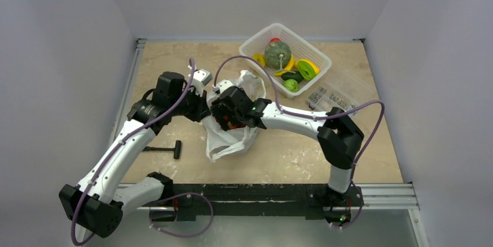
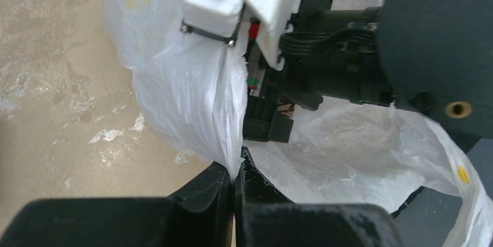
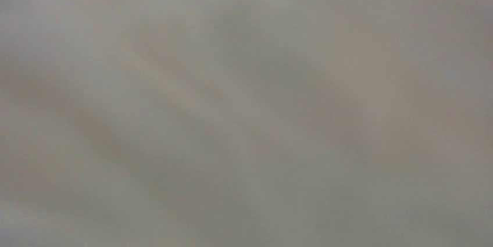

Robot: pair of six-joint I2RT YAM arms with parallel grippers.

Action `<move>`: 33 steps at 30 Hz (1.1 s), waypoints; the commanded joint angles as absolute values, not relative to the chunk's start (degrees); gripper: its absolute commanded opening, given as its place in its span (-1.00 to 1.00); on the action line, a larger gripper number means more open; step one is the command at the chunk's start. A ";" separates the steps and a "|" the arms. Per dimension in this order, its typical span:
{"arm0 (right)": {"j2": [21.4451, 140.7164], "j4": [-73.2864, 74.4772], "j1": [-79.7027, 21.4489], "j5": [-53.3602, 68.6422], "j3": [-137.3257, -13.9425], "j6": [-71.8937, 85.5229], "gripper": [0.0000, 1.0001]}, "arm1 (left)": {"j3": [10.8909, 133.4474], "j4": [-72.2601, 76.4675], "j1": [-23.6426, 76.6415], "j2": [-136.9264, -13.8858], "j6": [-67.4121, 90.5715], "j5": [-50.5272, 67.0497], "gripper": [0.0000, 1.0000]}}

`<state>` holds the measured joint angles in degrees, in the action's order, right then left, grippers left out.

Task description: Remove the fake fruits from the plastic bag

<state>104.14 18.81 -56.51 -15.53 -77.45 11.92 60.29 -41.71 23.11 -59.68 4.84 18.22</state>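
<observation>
The plastic bag (image 1: 231, 142) lies crumpled at the table's middle, white with small yellow prints. My left gripper (image 2: 237, 171) is shut on a fold of the bag's edge (image 2: 197, 96) and holds it up; in the top view this gripper (image 1: 204, 109) is at the bag's left side. My right gripper (image 1: 225, 114) reaches into the bag's mouth from the right, and its fingers are hidden by the film. Something red (image 1: 228, 124), part of the fake fruits, shows inside the bag below it. The right wrist view is only a grey blur of film.
A white lattice basket (image 1: 254, 42) at the back right holds a green squash (image 1: 278, 53) and flat yellow and green pieces. A clear lidded box (image 1: 335, 97) lies beside it. A black T-shaped tool (image 1: 170, 149) lies at the front left. Walls close three sides.
</observation>
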 commanded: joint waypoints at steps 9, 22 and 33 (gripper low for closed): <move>112.12 9.69 -56.34 -15.74 -75.37 13.11 0.94 | 61.00 -40.61 24.63 -62.01 3.49 17.83 -1.00; 112.44 8.37 -56.34 -12.80 -75.68 12.40 -0.54 | 61.37 -41.35 24.61 -63.52 3.66 16.24 -1.00; 101.35 7.47 -56.38 -12.48 -73.89 12.84 -1.00 | 61.42 -41.60 24.69 -63.18 4.09 12.51 -1.00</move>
<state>107.77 7.97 -56.51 -12.45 -74.22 12.95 60.23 -41.78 24.45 -63.75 4.84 14.55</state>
